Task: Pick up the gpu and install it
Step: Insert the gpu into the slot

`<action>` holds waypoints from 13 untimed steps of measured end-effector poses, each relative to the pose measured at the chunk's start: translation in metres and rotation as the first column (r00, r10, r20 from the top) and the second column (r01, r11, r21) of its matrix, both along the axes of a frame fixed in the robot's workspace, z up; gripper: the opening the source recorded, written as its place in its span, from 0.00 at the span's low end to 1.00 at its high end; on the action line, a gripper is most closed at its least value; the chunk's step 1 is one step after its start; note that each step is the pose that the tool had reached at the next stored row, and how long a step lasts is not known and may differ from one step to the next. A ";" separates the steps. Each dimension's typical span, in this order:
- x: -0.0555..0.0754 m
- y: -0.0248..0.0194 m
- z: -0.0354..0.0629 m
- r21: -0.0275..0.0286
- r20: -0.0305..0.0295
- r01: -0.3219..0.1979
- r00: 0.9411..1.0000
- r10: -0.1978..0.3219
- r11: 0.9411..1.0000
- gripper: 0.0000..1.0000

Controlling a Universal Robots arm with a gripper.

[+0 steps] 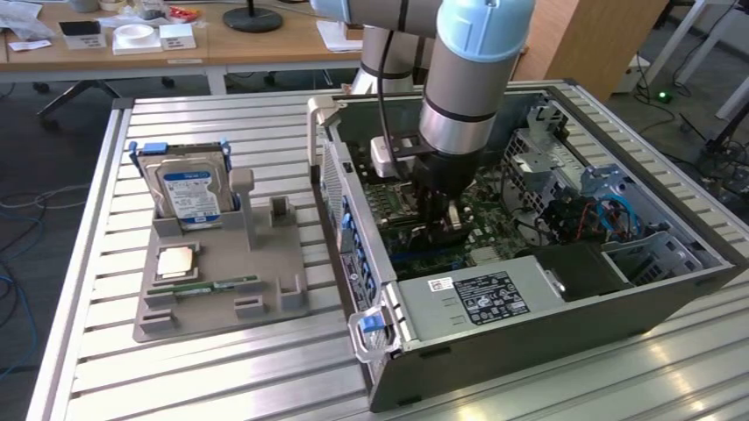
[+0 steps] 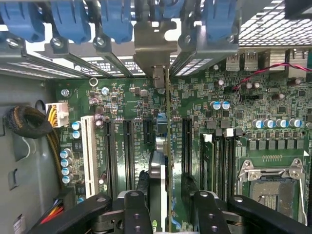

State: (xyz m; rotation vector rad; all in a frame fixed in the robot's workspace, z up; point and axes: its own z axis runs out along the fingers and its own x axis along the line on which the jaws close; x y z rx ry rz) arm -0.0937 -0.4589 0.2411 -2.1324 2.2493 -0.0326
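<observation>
The slatted tabletop is standing in an office; the spread end effector is straddling the gpu, whose lower edge is hidden

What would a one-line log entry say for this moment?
arm: inside computer case | fingers: open, astride gpu | gpu: upright on motherboard slot

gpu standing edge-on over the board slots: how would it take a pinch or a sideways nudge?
Probably stiff: the gpu looks like a thin rigid board and shows no sag. It is likely light but tall and narrow, so a sideways push would probably lever it against the motherboard rather than slide it. Its metal bracket looks sturdier than the board edge.
</observation>
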 end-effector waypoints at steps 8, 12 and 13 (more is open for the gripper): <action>0.000 0.0000 0.0055 0.000 0.000 0.000 1.000 0.000 1.000 0.40; 0.000 0.0000 0.0058 0.000 0.000 0.000 1.000 0.000 1.000 0.40; 0.000 0.0000 0.0059 0.000 0.000 0.000 1.000 0.000 1.000 0.40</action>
